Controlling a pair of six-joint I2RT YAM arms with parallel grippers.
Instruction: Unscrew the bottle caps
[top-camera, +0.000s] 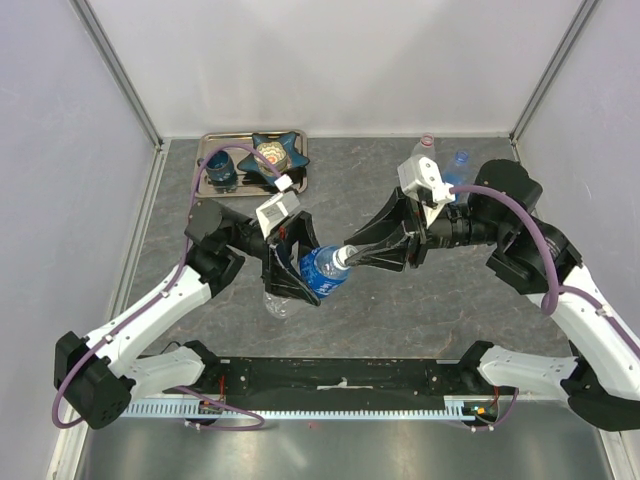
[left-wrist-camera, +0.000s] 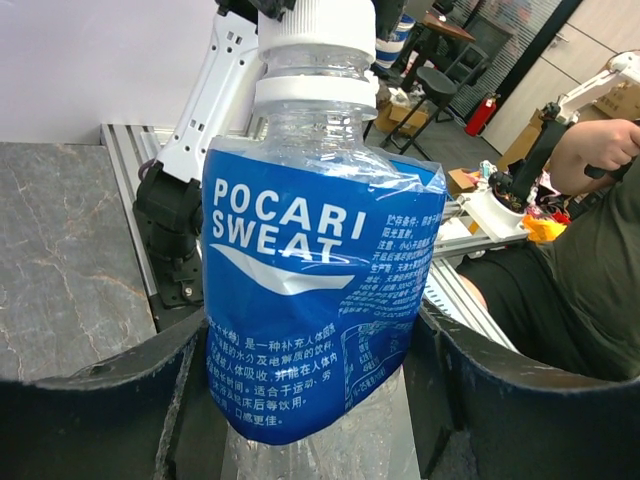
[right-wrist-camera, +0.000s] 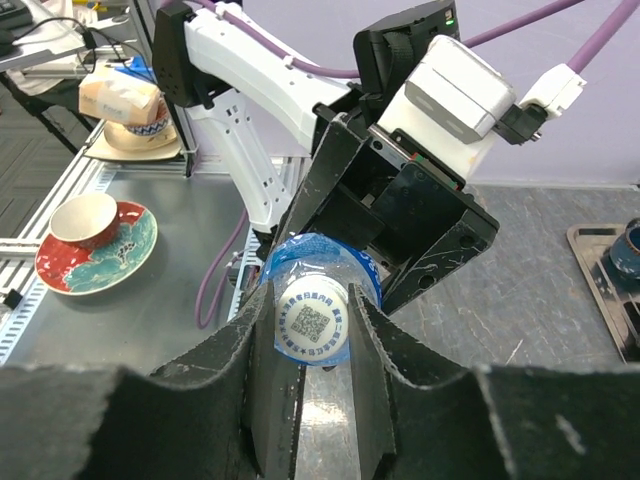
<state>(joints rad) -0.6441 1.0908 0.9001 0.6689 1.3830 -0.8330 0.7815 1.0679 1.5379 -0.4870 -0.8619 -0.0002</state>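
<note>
A blue-labelled Pocari Sweat bottle (top-camera: 322, 272) hangs over the middle of the table, tilted toward the right arm. My left gripper (top-camera: 295, 265) is shut on its body; in the left wrist view the label (left-wrist-camera: 310, 300) fills the space between the fingers. My right gripper (top-camera: 350, 256) is shut on the bottle's white cap (right-wrist-camera: 312, 320), one finger on each side. The bottle's clear bottom end shows under the left gripper. At the back right stand a bottle with a red cap (top-camera: 427, 141) and one with a blue cap (top-camera: 461, 157).
At the back left, a metal tray (top-camera: 213, 141) holds a dark blue mug (top-camera: 222, 170) and a blue star-shaped dish (top-camera: 277, 152). White walls close off the table on three sides. The arm bases sit on a black rail (top-camera: 340, 375) along the near edge.
</note>
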